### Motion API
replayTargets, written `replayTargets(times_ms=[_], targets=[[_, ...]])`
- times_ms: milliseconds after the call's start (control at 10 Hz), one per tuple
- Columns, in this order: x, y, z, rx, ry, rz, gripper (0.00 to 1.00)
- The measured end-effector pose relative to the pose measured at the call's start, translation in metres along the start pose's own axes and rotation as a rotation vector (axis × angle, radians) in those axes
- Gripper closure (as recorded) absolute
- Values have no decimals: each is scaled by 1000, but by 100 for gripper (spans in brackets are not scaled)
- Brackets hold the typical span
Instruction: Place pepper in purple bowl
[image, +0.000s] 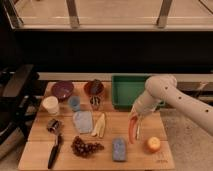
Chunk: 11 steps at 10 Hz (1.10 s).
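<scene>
The pepper (131, 132) hangs nearly upright over the right side of the table (40, 134), its top end clamped in the gripper (135, 119) directly above. An orange fruit (153, 145) sits near its lower tip. The purple bowl (62, 90) is well apart at the far left.

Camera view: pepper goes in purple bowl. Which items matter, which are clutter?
Job: pepper, front right; purple bowl, back left; tool, at the pepper's upper end.
Lying about: green tray, reddish-brown bowl, white cup, grapes, orange fruit, blue sponge.
</scene>
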Motion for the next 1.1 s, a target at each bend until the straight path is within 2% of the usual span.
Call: replayTargets(times_ms=[300,900,1100], targets=[[26,-46,-55,85,69,-70,100],[28,-46,-59,89,80,-72,100],[35,-53,-69,133,154,-87,100]])
